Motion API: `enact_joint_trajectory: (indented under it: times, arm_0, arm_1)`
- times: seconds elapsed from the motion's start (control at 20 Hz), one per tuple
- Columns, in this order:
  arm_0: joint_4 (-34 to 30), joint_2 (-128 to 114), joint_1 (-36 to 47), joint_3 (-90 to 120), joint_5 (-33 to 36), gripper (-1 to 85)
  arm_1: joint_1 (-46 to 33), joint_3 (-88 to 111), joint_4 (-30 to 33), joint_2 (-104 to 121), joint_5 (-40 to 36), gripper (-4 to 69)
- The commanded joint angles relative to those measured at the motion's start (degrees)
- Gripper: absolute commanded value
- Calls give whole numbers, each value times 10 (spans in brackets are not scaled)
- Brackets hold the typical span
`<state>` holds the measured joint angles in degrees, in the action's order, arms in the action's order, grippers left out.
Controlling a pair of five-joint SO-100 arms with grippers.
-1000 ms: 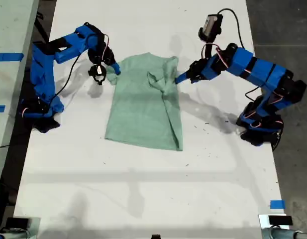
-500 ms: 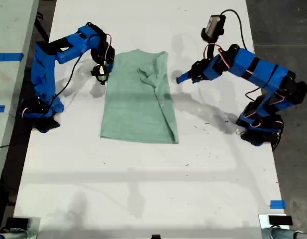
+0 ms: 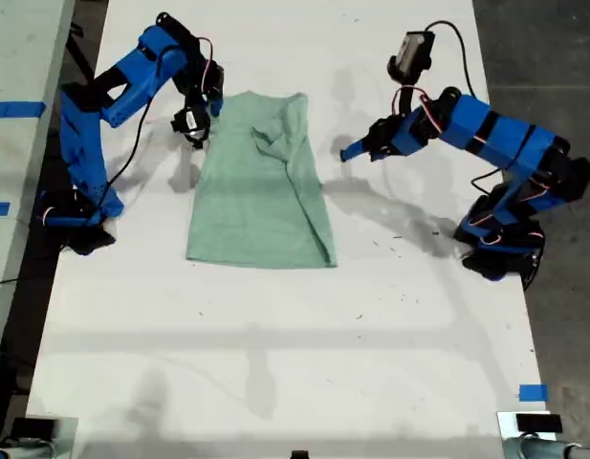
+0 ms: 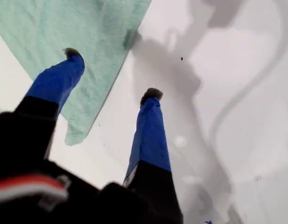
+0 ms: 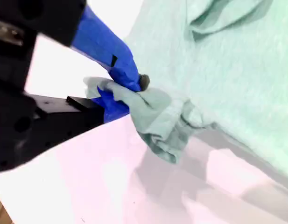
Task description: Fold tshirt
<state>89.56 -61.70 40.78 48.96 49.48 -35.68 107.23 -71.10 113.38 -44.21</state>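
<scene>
Currently the white table (image 3: 275, 382) carries the pale mint-green short-sleeved cloth tshirt (image 3: 261, 196), lying a little toward the exterior view's left of centre, its long axis running from the view's top down toward the near edge, one side already folded inward. The sleeve on the exterior view's left is bunched and lifted off the surface by my second gripper (image 5: 122, 88), jaws clamped on that wad of fabric; this arm is the nearer one for the coming fold, which I judge should carry the sleeve across toward the exterior view's right. My first gripper (image 4: 111, 74) hangs spread wide and empty, one fingertip (image 4: 71, 53) over the cloth edge, the other over bare table.
</scene>
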Motion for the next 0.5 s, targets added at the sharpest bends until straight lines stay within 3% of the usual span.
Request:
enact_joint_trajectory:
  times: [0.0, 0.25, 0.45]
  arm_0:
    - [-31, -40, -56, -47, -8, 0]
    - [-138, 5, -118, -52, -5, 0]
    - [-192, 120, -113, -82, -13, 0]
  arm_1:
    - [-7, 0, 13, 43, 7, 245]
    - [-4, 8, 13, 52, 11, 245]
    - [0, 12, 9, 63, 16, 244]
